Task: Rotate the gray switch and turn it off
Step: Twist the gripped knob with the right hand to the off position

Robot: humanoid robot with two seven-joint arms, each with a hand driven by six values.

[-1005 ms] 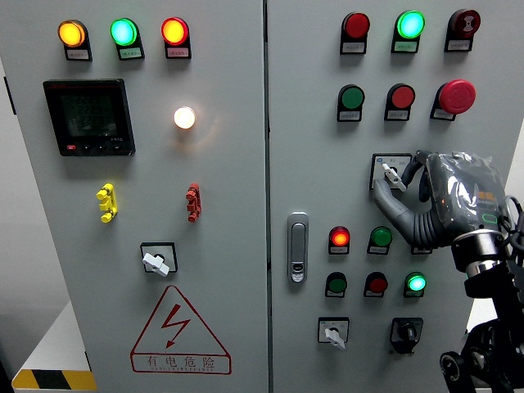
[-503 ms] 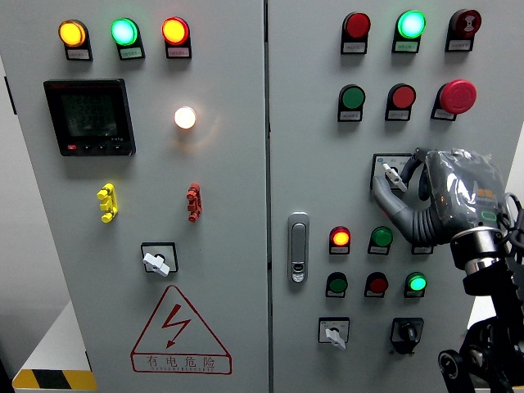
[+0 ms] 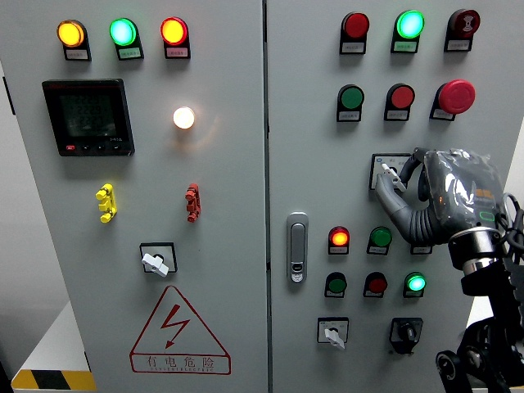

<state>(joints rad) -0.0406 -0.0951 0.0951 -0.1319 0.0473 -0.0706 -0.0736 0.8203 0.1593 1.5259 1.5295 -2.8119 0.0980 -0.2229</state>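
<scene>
The gray rotary switch [image 3: 384,169] sits on a black square plate in the middle of the right cabinet door, and its pale handle points up and to the left. My right hand [image 3: 394,177] comes in from the right edge in a gray glove. Its thumb [image 3: 388,199] presses up from below and the fingers [image 3: 412,166] curl in from the right. The hand is shut on the switch handle and hides the plate's right half. My left arm does not show.
The cabinet carries lit lamps, push buttons and a red mushroom stop button [image 3: 456,96]. Similar gray switches sit at the lower left door [image 3: 155,262] and lower right door [image 3: 332,333], beside a black switch [image 3: 405,332]. A door handle [image 3: 297,247] lies left of my hand.
My right hand has shifted very slightly left on the switch; the handle's angle looks almost the same. Nothing else moved.
</scene>
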